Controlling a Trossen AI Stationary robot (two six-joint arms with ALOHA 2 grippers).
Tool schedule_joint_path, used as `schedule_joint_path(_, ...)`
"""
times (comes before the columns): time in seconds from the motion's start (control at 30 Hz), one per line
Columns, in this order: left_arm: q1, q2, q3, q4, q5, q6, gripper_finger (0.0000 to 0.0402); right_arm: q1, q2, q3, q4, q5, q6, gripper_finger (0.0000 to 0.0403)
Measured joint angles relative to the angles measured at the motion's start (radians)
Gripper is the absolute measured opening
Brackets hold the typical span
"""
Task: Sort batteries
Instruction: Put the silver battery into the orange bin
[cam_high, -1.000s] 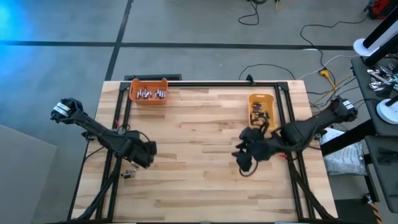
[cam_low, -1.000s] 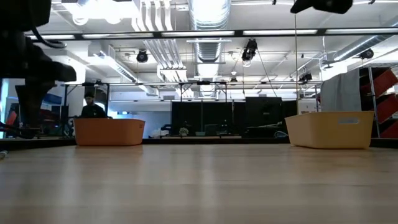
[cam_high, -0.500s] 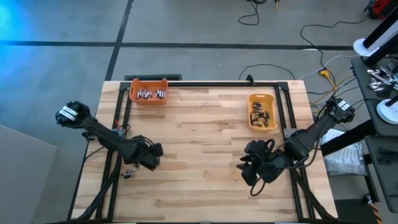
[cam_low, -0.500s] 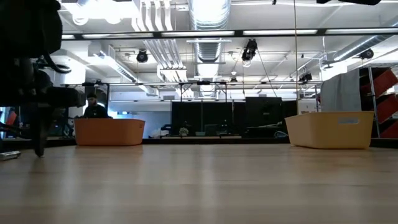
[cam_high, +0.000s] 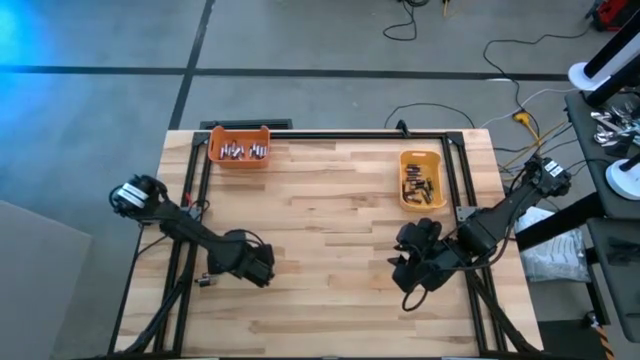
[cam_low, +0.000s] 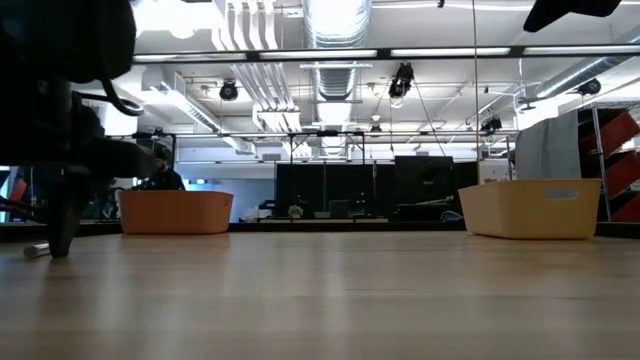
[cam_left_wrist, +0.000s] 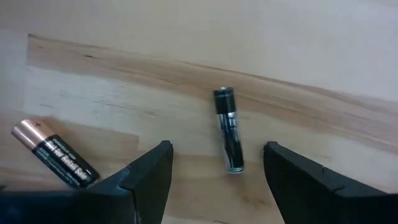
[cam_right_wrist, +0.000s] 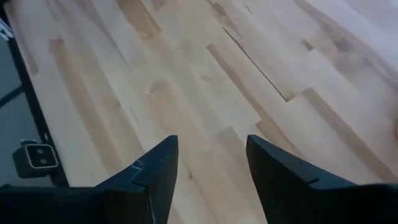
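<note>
Batteries: thin dark battery (cam_left_wrist: 227, 130) between spread fingers of L gripper (cam_left_wrist: 217, 174); copper-top battery (cam_left_wrist: 55, 153) beside.
R gripper (cam_right_wrist: 208, 174): fingers apart, nothing held, above bare table (cam_right_wrist: 186, 74).

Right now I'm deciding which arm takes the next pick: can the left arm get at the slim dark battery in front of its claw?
Probably yes. The left claw stands open with the slim dark battery lying loose on bare wood between its fingers, nothing covering it.
</note>
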Motion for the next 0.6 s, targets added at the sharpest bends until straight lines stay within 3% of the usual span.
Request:
schedule_joint_path(0.2,0.043,0.035,0.021,-0.007,0.007,0.049,0.0205,0.0,0.0,0.0,0.004,-0.001,-0.008,0.0172)
schedule_joint_path(0.3,0.066,0.039,0.039,-0.008,0.002,0.12,0.0153,0.0,0.0,0.0,0.005,-0.001,-0.006,0.0167)
schedule_joint_path(0.5,0.075,0.061,0.036,0.017,-0.029,0.108,0.0028,0.0,-0.001,0.0,0.005,-0.011,-0.022,0.0159)
schedule_joint_path(0.6,0.075,0.065,0.035,0.016,-0.025,0.136,0.0015,0.0,-0.011,0.0,0.004,-0.066,-0.055,0.0154)
